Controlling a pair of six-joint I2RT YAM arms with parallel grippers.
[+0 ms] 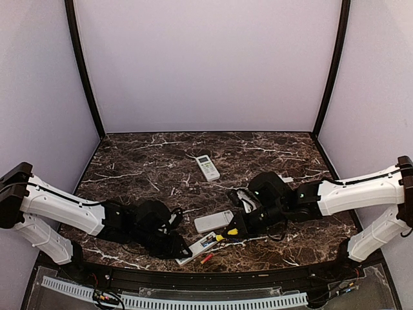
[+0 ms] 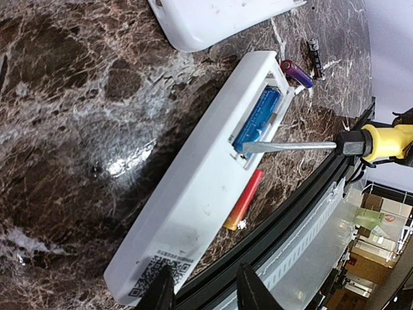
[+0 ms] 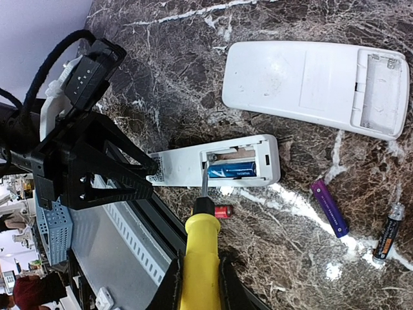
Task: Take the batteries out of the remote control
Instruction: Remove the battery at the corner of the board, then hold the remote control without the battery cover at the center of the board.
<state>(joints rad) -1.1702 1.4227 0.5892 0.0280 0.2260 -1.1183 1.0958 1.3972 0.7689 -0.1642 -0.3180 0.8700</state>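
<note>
Currently prying: right gripper [image 3: 200, 284] clamped on screwdriver [image 3: 201, 239], tip against blue battery [image 3: 233, 170] seated in remote [image 3: 184, 166] at counter's [image 3: 193, 64] front edge (red-orange battery [image 2: 245, 200] already out, just beside). Left gripper [image 2: 203, 294] at remote's end. Next: lever upward gently, steadying remote.

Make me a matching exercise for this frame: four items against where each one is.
Items: 1 blue battery; 2 red-orange battery; 3 purple battery; 4 screwdriver.
Places: A held between the right fingers; B on the table beside a black battery; C inside the open remote compartment; D on the table alongside the open remote.
Pairs: 1-C, 2-D, 3-B, 4-A.
</note>
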